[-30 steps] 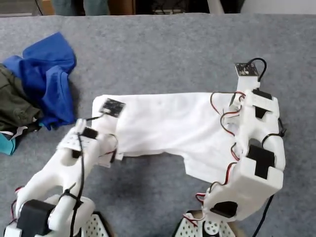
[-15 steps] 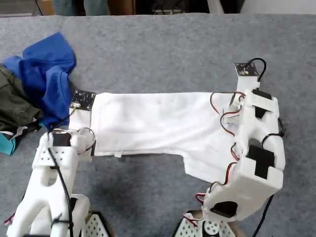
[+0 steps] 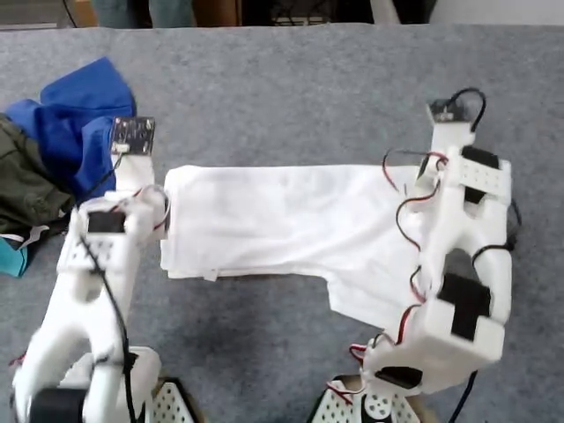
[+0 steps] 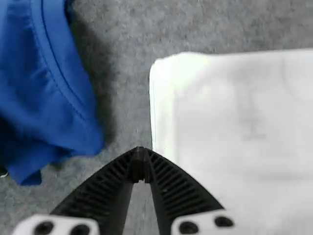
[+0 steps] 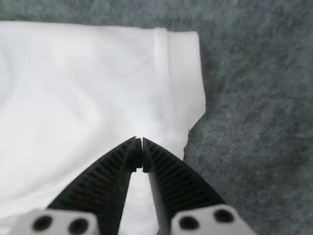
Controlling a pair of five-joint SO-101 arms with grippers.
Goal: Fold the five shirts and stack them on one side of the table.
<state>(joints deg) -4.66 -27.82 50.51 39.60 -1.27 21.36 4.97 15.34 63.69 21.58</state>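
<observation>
A white shirt [image 3: 282,220] lies flat across the middle of the grey table, partly folded into a long band, with a flap hanging toward the front at the right. My left gripper [image 4: 140,166] is shut with nothing in it, its tips over bare table right at the white shirt's [image 4: 234,122] left edge. In the high view the left arm [image 3: 101,251] stands beside that edge. My right gripper [image 5: 141,147] is shut, with its tips over the white shirt [image 5: 73,83] near its right end. The right arm [image 3: 458,256] covers that end from above.
A crumpled blue shirt [image 3: 84,132] [image 4: 39,88] lies at the table's left, close to the left arm. A dark olive garment [image 3: 26,189] and a teal piece [image 3: 9,260] lie at the left edge. The grey table [image 3: 291,88] runs bare behind the white shirt.
The left arm swung off the white shirt to its left edge and then farther back; the shirt's left end now lies flatter. The right arm rose slightly.
</observation>
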